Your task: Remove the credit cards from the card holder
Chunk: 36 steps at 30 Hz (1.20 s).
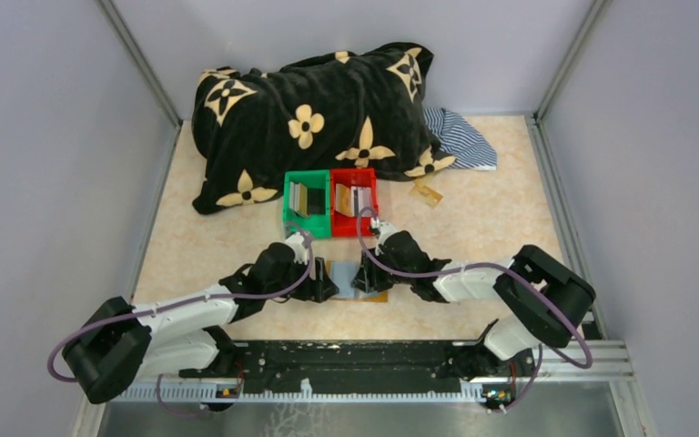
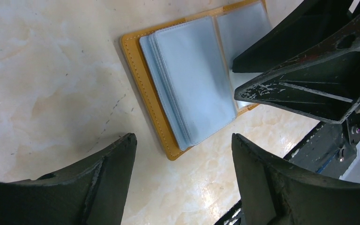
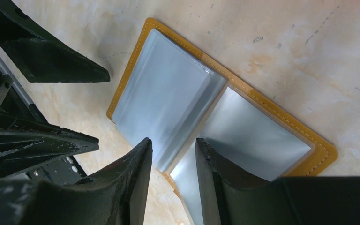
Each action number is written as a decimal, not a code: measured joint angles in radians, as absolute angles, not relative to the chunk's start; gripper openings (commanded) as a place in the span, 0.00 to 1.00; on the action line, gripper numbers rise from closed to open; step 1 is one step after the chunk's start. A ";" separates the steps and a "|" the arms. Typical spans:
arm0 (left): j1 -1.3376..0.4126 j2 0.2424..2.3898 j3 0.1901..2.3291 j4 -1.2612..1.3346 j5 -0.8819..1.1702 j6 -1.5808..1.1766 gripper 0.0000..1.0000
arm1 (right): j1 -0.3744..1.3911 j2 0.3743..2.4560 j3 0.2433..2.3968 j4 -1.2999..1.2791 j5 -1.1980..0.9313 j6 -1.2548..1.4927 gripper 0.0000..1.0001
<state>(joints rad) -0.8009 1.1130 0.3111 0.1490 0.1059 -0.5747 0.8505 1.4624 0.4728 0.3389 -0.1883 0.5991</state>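
Black fingers [image 2: 98, 187] of the left gripper [image 2: 183, 138] were closest to the lens. They were spread wide and held nothing. They hung just above one end of the card holder [image 2: 192, 79]. The right gripper [image 3: 174, 140] was low over the fold of the holder. Its two fingers had a thin gap between them and did not seem to hold anything.

The card holder lay open and flat on the table [image 2: 51, 70], between the two grippers. Its long side ran from left to right. Its fold ran from near to far. The grey see-through sleeves [image 3: 164, 98] faced up. I could not tell if any card was left inside. Some credit cards [image 1: 302, 198] stood in the green bin [image 1: 289, 218] and the red bin [image 1: 369, 223] farther back.

Things could go wrong. The right fingers might pinch a floppy sleeve and not a card, and then the whole holder would lift. Nothing pressed the holder down, so a pull could make it slide. The two grippers were very near each other and could bump.
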 measured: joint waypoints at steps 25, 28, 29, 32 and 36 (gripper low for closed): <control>-0.801 0.947 0.397 0.081 0.091 -0.591 0.73 | 0.856 1.515 0.473 0.402 -0.200 0.620 0.00; -0.801 0.967 0.397 0.094 0.103 -0.603 0.73 | 0.856 1.505 0.472 0.384 -0.189 0.621 0.00; -0.801 0.981 0.397 0.099 0.110 -0.608 0.73 | 0.856 1.497 0.472 0.376 -0.185 0.621 0.00; -0.801 1.027 0.392 0.120 0.129 -0.617 0.73 | 0.856 1.454 0.471 0.350 -0.175 0.621 0.00; -0.801 1.083 0.376 0.152 0.150 -0.628 0.73 | 0.855 1.389 0.471 0.325 -0.160 0.621 0.00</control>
